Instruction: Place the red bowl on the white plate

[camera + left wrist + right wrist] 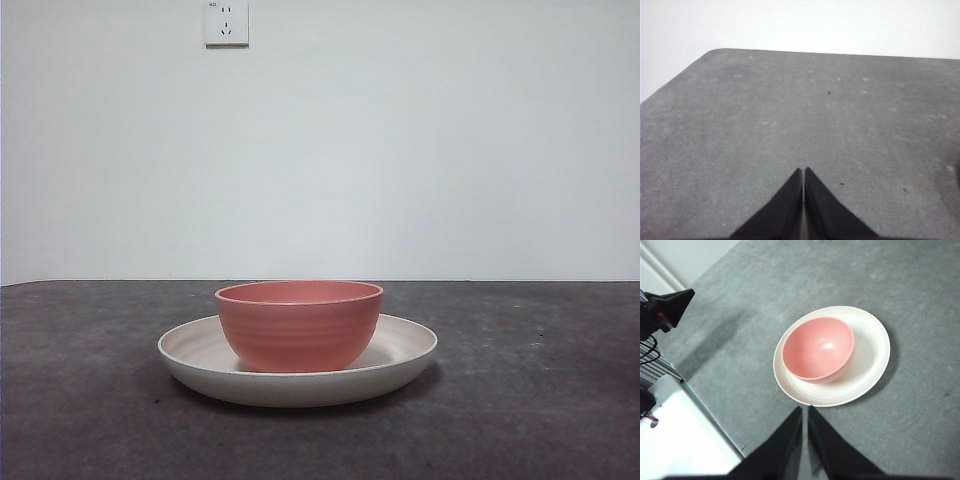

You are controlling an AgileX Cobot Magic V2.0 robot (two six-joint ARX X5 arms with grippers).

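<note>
Both the left gripper and right gripper are raised and closed empty, while the red bowl sits upright, mouth up, off-centre on the white plate on the surface.

My red bowl reads as a matte salmon-coral, with faint horizontal ridges banding its outer side; its inside is a paler, glossier pink. The white plate under it is off-white cream, faintly pinkish on its inner face. The table is a mottled dark grey, speckled with tiny black flecks and pale spots. Behind, the wall is plain white, with a white socket at eleven o'clock. My two pairs of jaws are black.
</note>
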